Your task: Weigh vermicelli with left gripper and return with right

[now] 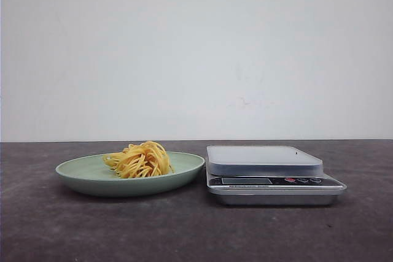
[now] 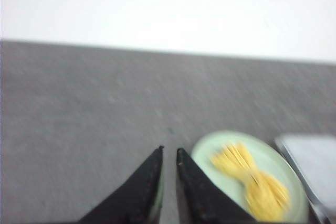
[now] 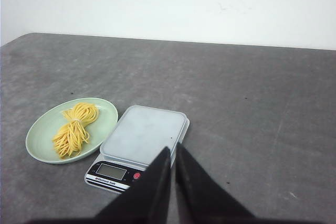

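The vermicelli [image 1: 140, 159] is a small nest of yellow strands lying on a pale green plate [image 1: 77, 170] at the table's left-centre. A silver kitchen scale [image 1: 264, 160] stands right of the plate, its platform bare. Neither gripper shows in the front view. In the blurred left wrist view my left gripper [image 2: 169, 149] has its pointed fingers nearly together and empty, above the table beside the plate [image 2: 210, 148] and vermicelli [image 2: 253, 183]. My right gripper [image 3: 173, 146] is shut and empty, above the near right corner of the scale [image 3: 143, 132]; the vermicelli [image 3: 75, 128] lies beyond it.
The dark grey table [image 1: 196, 231] runs to a white wall behind. The scale's display and red button [image 3: 137, 176] face the front edge. The scale's corner shows in the left wrist view [image 2: 315, 163].
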`<action>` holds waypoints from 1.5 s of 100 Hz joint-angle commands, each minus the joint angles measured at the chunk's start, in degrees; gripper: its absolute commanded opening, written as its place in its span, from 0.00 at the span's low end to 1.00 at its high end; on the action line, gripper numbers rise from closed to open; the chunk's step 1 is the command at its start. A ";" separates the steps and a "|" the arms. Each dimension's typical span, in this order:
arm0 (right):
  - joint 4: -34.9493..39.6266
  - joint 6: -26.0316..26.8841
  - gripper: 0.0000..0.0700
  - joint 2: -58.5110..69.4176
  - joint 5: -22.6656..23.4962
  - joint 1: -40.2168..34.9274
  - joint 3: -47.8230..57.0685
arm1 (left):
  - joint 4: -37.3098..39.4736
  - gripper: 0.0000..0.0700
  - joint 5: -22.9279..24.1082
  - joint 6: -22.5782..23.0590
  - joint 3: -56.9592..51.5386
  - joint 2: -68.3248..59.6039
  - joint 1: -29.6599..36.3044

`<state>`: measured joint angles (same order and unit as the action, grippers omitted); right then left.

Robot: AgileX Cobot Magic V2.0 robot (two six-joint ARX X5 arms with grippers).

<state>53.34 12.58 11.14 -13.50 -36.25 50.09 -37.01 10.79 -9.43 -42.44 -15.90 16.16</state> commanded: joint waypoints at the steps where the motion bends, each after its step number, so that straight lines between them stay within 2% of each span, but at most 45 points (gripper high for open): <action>1: -0.63 0.90 0.01 0.02 -0.04 -0.28 0.39 | 6.97 0.02 0.09 1.88 5.18 2.08 -2.21; 10: -0.63 0.90 0.01 0.02 -0.07 -0.28 0.39 | 14.16 0.02 -0.22 1.88 14.38 6.16 -6.01; 22: -0.63 0.90 0.01 0.02 -0.04 -0.28 0.39 | 19.82 0.02 -0.28 2.03 24.87 10.62 -9.20; 37: -0.63 0.90 0.01 0.02 -0.07 -0.28 0.39 | 21.55 0.02 -0.98 2.10 33.77 13.57 -10.75; 54: -0.66 0.90 0.01 0.02 -0.04 -0.28 0.39 | 22.29 0.02 -1.81 2.75 39.01 14.62 -11.50; 77: -0.66 0.90 0.01 0.02 -0.07 -0.28 0.39 | 23.19 0.02 -2.05 4.57 40.44 15.72 -12.28; 150: -0.66 0.90 0.01 0.02 -0.04 -0.28 0.39 | 23.23 0.02 -2.25 4.68 40.41 15.72 -12.46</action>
<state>53.30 12.93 11.11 -13.52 -36.25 50.09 -13.39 8.64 -5.32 -3.01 -0.25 3.77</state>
